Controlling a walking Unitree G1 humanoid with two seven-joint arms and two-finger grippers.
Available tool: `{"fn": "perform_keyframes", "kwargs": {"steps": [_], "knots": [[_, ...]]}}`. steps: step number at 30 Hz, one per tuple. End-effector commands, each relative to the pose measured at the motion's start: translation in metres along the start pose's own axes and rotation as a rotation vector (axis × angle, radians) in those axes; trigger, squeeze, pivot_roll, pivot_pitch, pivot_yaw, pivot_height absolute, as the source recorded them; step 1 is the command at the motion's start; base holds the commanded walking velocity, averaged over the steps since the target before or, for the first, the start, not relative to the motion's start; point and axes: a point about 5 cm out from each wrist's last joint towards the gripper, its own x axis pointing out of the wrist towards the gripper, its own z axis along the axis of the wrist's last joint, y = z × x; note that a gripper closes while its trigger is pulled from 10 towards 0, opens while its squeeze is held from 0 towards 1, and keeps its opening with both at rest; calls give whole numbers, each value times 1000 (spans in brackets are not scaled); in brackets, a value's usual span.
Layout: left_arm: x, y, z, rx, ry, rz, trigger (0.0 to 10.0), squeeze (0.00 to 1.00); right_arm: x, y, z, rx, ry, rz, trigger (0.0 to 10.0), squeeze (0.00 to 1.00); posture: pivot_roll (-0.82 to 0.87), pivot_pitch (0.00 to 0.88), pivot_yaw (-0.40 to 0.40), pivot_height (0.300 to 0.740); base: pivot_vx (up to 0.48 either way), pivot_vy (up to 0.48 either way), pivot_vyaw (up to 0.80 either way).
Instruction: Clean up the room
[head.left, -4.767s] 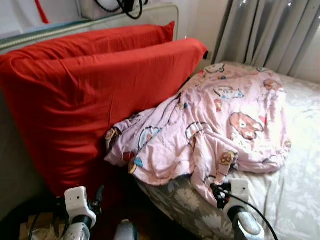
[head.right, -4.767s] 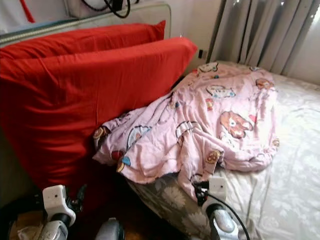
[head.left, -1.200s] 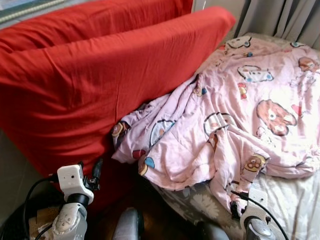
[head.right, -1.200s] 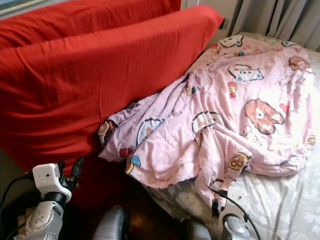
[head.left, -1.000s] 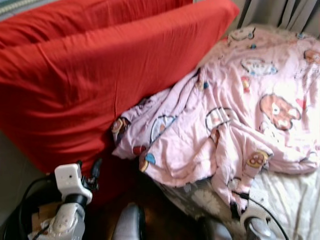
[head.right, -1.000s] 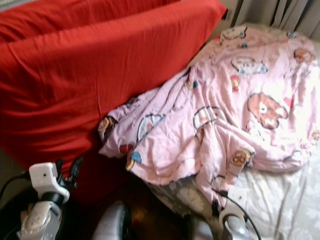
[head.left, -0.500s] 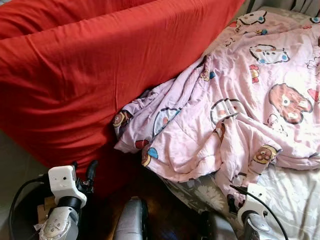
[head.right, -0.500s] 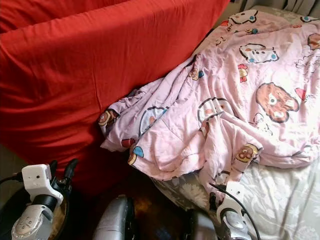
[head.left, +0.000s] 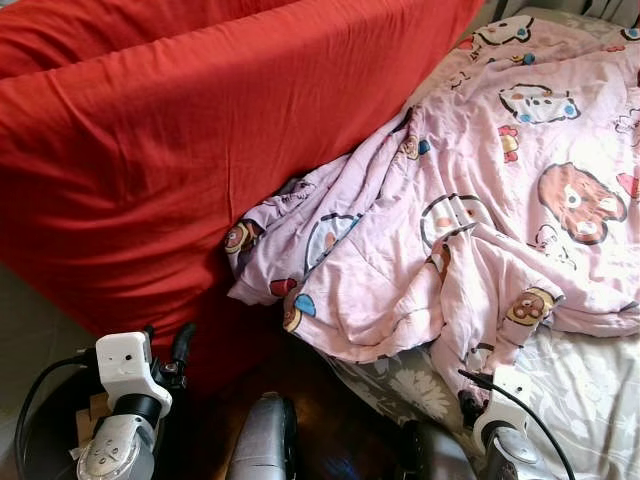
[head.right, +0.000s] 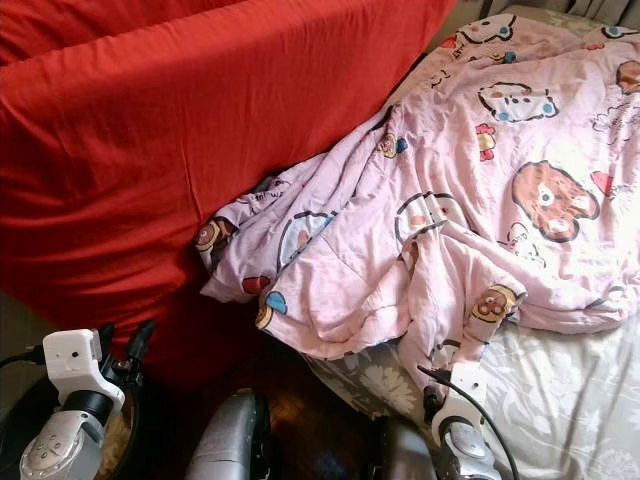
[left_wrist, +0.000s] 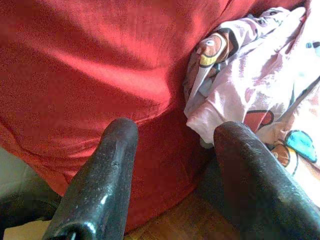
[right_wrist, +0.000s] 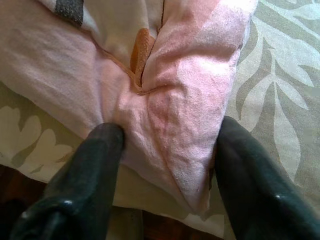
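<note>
Two big red cushions (head.left: 190, 140) stand on edge along my left, and they take up most of what is before me; they look bulky but light, and I judge they are not the thing to start with. Next in size is the pink cartoon-print blanket (head.left: 470, 200), lying crumpled across the bed (head.right: 570, 390), its near edge spilling over the mattress side towards the dark wooden floor (head.right: 310, 420) and one fold pressed against the lower cushion. It looks soft, thin and limp — it will sag and trail from wherever I lift it, so one pinch will never carry it tidily.

My right gripper (right_wrist: 165, 165) sits low at the bed's edge with its fingers (right_wrist: 250, 180) spread apart on either side of a hanging fold of the blanket; nothing is clamped. That thick doubled fold is a fair place to take hold, since a bunch of cloth will slip less than a single layer.

My left gripper (left_wrist: 172, 170) hangs parted beside the lower cushion, near the blanket's other loose corner — a sensible second grip for spreading it out.
</note>
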Motion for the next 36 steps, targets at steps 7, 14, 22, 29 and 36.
{"fn": "perform_keyframes", "kwargs": {"steps": [7,14,22,29,36], "knots": [[-6,6,-3,7,28,15,10000,0,-2,3,-11,3,37,10,0,0,267,218,45,635,0,0,0],[-5,6,-7,5,40,18,10000,0,-2,7,-10,5,31,26,0,0,263,202,40,635,0,0,0],[-4,9,-12,3,54,24,10000,0,-2,8,-10,9,30,24,0,0,256,170,36,635,0,0,0],[-1,10,-23,-8,78,40,10000,0,-1,7,-5,18,14,24,0,0,240,109,19,635,0,0,0],[3,9,-50,-36,147,65,10000,0,0,4,1,28,-18,11,0,0,206,1,0,635,0,0,0]]}}
